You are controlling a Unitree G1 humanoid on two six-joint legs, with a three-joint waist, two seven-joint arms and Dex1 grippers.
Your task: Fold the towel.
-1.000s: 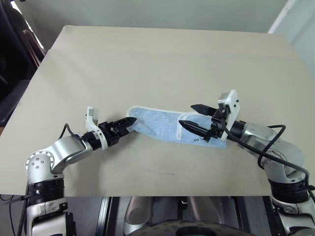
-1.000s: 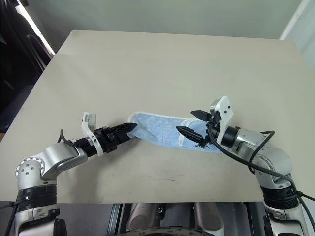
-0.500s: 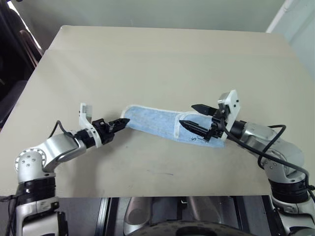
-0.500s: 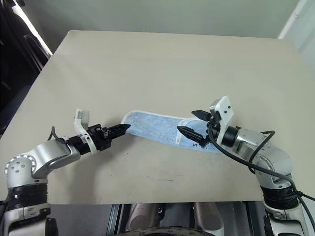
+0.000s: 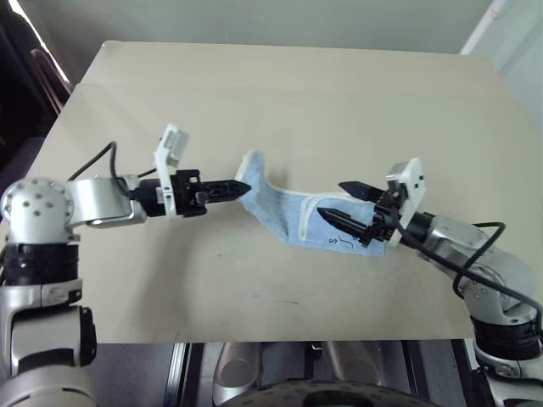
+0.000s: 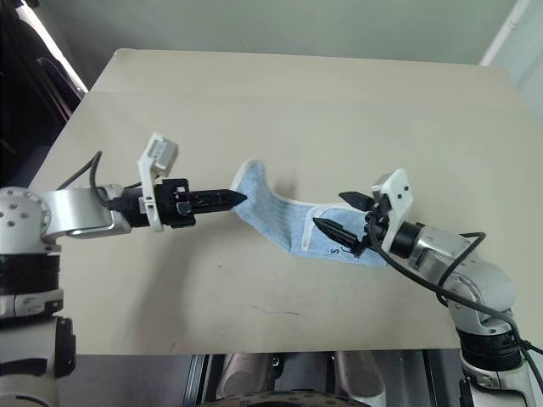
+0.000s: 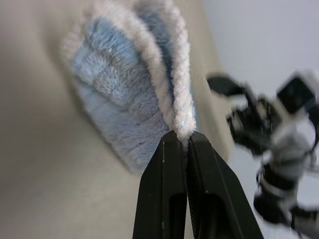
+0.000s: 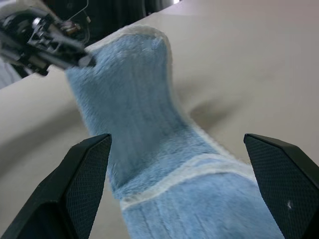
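The towel lies as a narrow, already doubled strip across the middle of the table, and its left end is raised off the surface, pinched at the whitish hem by the left gripper, whose two black fingers are pressed together on the edge. The right end rests flat, with a small dark mark showing near its corner, and the right gripper hangs just over that end with its fingers spread wide and nothing between them. From where I stand, the step in hand looks like carrying the lifted end across to lay it on the resting end. To do that well, I'd say the left arm should carry the hem high enough that the cloth arcs over instead of dragging and bunching, and travel straight along the strip so the long edges line up. The pinch looks to sit right on the hem, so a jerk could slip it free; a slow, even sweep seems safer. The right gripper could press or hold the flat end so it doesn't slide, but it needs to clear out before the lifted hem lands there.
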